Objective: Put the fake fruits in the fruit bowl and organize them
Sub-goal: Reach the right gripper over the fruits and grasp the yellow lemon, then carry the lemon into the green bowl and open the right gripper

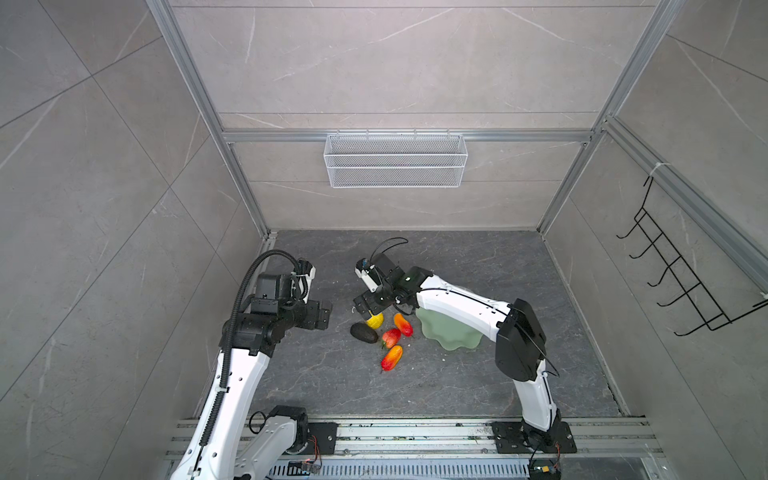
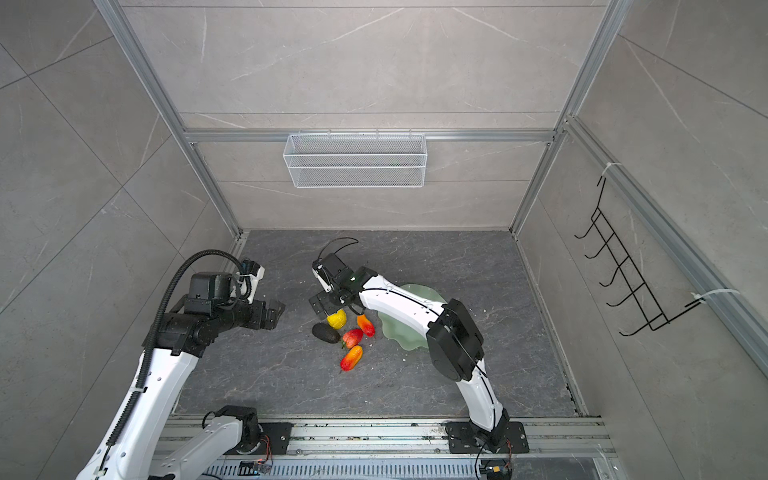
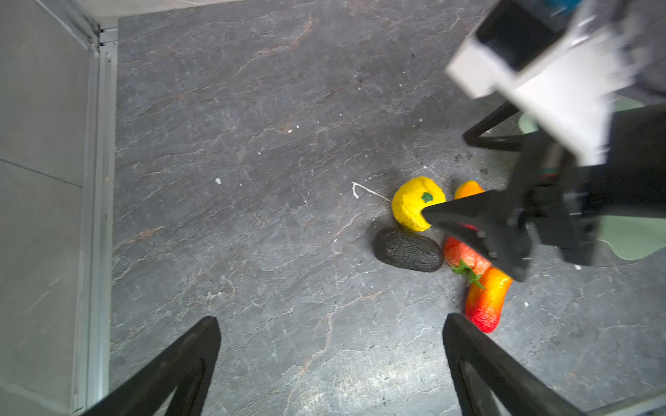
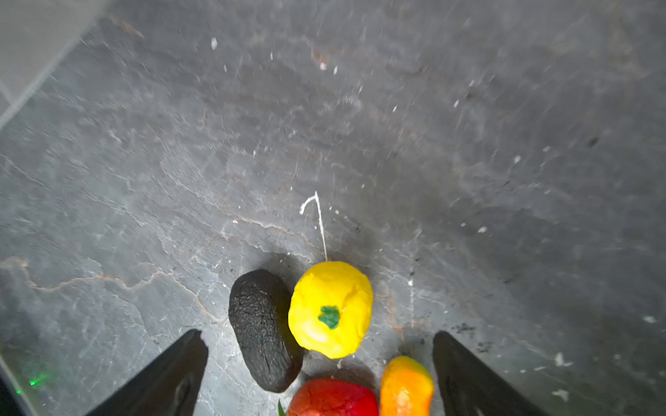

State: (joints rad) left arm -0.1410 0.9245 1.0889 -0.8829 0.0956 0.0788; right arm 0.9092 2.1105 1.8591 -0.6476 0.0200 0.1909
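Dark slate tabletop (image 1: 457,386), grey tiled walls. In both top views all five fruits sit clustered on the slate, none in the fruit bowl (image 1: 455,338). The bowl lies just right of the cluster, half hidden under the right forearm (image 1: 457,301). The right gripper (image 1: 368,313) reaches across to the yellow fruit (image 1: 375,321). Below that are the avocado (image 1: 363,333) and the strawberry (image 1: 390,337), with the far red-orange fruit (image 1: 403,324) nearest the bowl and the near red-orange fruit (image 1: 391,358) at the front. The left gripper (image 1: 324,313) hangs well left of the pile, and its spread isn't clear from up here.

Left wrist view: the left gripper (image 3: 333,322) is spread wide over bare slate, gripping nothing. One finger of the right gripper crosses in front of the yellow fruit (image 3: 414,201); I can't tell whether it touches.

Right wrist view: the right gripper (image 4: 320,336) is at full spread and holds nothing. The yellow fruit (image 4: 331,309) and avocado (image 4: 263,329) lie side by side between its fingers (image 4: 173,374), clear of both. The strawberry (image 4: 333,396) and far red-orange fruit (image 4: 406,387) are at the frame edge.
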